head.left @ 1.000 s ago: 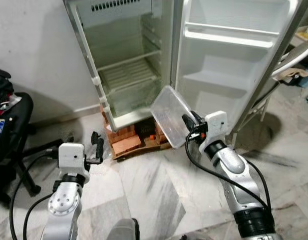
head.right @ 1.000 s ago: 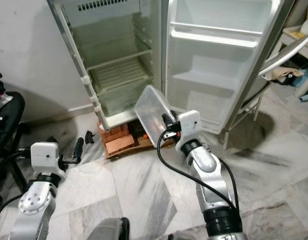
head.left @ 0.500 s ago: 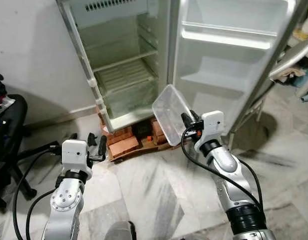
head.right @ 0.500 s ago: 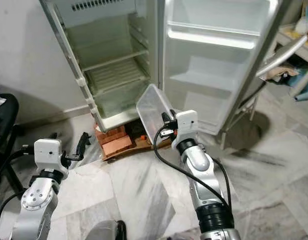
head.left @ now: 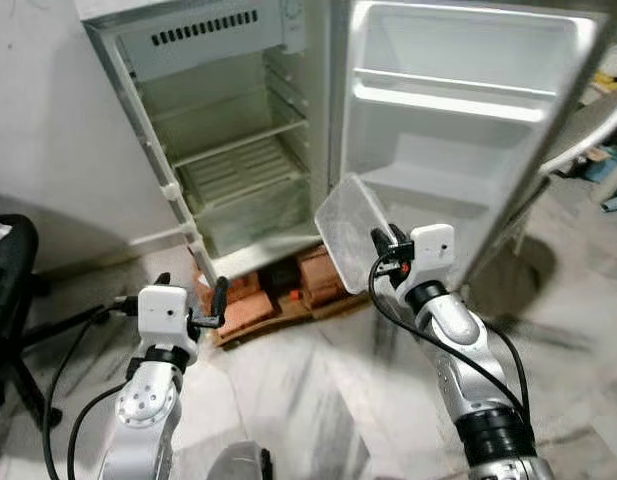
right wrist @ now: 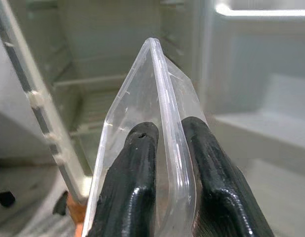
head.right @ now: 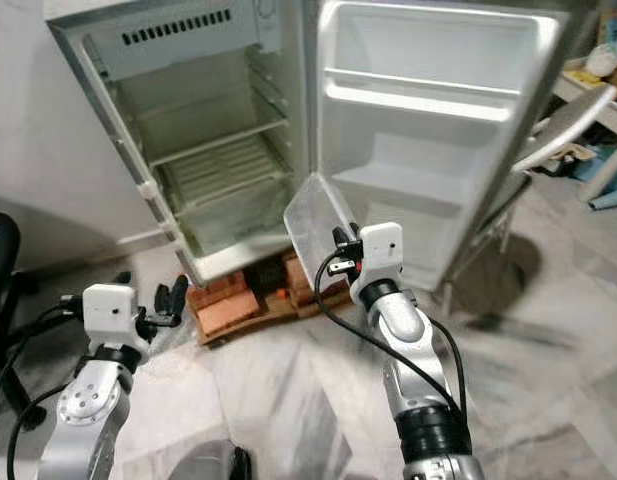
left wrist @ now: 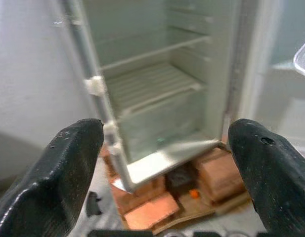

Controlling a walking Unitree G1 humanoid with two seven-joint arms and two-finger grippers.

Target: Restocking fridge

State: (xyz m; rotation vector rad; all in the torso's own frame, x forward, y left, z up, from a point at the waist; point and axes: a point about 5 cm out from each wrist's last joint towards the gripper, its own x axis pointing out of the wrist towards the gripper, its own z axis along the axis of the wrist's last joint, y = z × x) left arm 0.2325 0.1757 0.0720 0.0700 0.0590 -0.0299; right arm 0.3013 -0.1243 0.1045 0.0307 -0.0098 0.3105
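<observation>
The fridge (head.left: 238,170) stands open before me, its wire shelves (head.left: 228,165) bare and its door (head.left: 458,150) swung out to the right. My right gripper (head.left: 385,255) is shut on the rim of a clear plastic container (head.left: 350,228), held tilted in front of the door's lower shelf. In the right wrist view the fingers (right wrist: 137,163) pinch the container's edge (right wrist: 162,98). My left gripper (head.left: 193,300) is open and holds nothing, low at the left in front of the fridge; its fingers (left wrist: 68,163) frame the fridge interior.
The fridge rests on red bricks (head.left: 313,280) and a wooden board on the marble floor (head.left: 318,400). A black office chair (head.left: 8,290) stands at the left. A folding metal frame (head.left: 578,130) and clutter lie behind the door at the right.
The camera has moved closer and tilted up, so more of the fridge top shows. The right gripper still holds the container, now nearer the door shelf.
</observation>
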